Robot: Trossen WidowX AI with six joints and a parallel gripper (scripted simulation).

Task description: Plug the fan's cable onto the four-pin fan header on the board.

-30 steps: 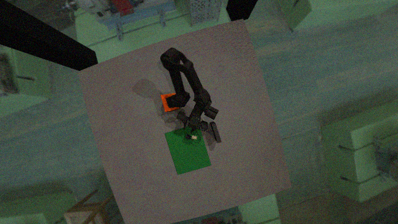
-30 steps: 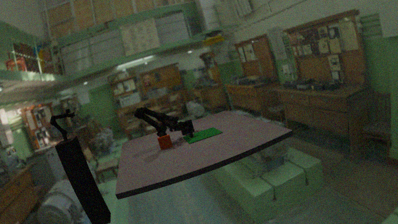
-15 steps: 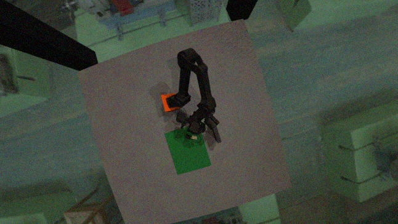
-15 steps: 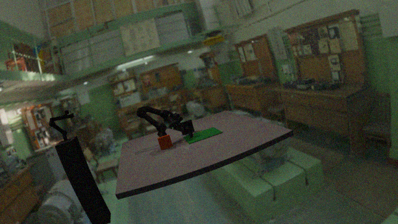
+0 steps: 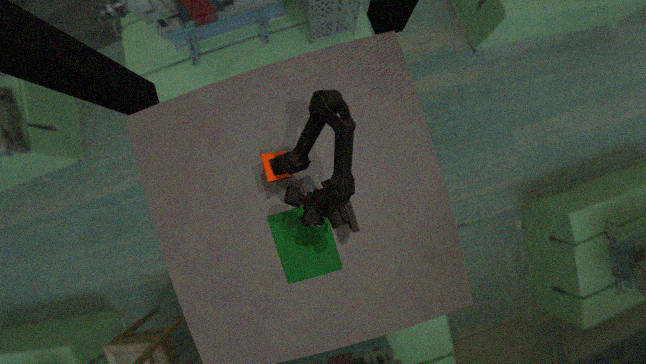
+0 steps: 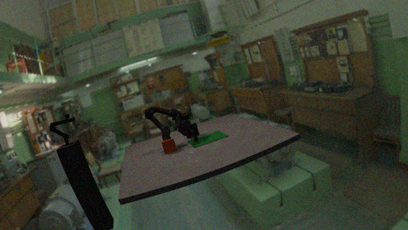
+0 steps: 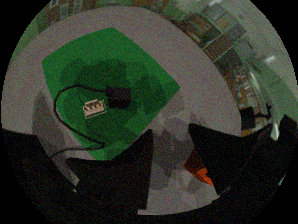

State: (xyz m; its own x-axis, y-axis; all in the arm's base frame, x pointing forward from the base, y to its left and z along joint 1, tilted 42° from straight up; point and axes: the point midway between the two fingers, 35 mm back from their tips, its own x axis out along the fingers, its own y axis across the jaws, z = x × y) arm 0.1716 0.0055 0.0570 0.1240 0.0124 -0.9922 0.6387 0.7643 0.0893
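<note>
The green board lies flat on the table. In the wrist view a small white four-pin header sits on the board. The dark plug rests right beside it, and its thin black cable loops over the board's edge. I cannot tell whether the plug touches the header. My gripper hangs over the board's near edge. It is half open with nothing between the fingers and stands well clear of the plug.
The arm's orange base block stands on the pinkish table close to the board. A black post stands off the table's left side.
</note>
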